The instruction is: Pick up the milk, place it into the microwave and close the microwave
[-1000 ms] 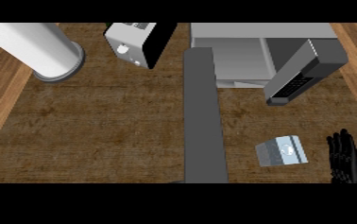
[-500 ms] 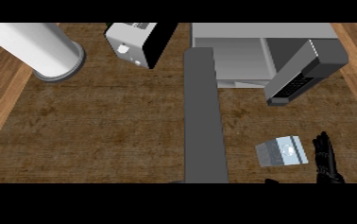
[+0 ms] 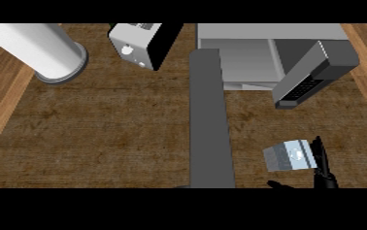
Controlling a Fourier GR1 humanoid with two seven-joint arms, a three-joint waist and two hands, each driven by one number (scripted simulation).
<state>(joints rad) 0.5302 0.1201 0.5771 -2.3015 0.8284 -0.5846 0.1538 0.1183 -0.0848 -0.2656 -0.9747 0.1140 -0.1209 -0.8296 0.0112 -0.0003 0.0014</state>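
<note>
The milk (image 3: 290,156), a small grey-white carton, lies on the wooden counter at the lower right. My right hand (image 3: 324,167) comes in from the bottom edge. Its straight black fingers run up along the carton's right side. The thumb (image 3: 279,185) shows just below the carton's lower left corner. The hand is open around the carton without closing on it. The microwave (image 3: 247,54) stands at the top right, and its door (image 3: 314,73) is swung open toward the front. My left hand does not show.
The microwave door, a long grey bar (image 3: 211,127), runs down the middle from the microwave to the bottom edge, left of the milk. A toaster (image 3: 136,44) stands at top centre and a white cylinder (image 3: 43,54) at top left.
My right hand has moved left from the right edge to the milk. Its fingers now lie along the carton's right side and the thumb has come in below it. The milk has not moved.
</note>
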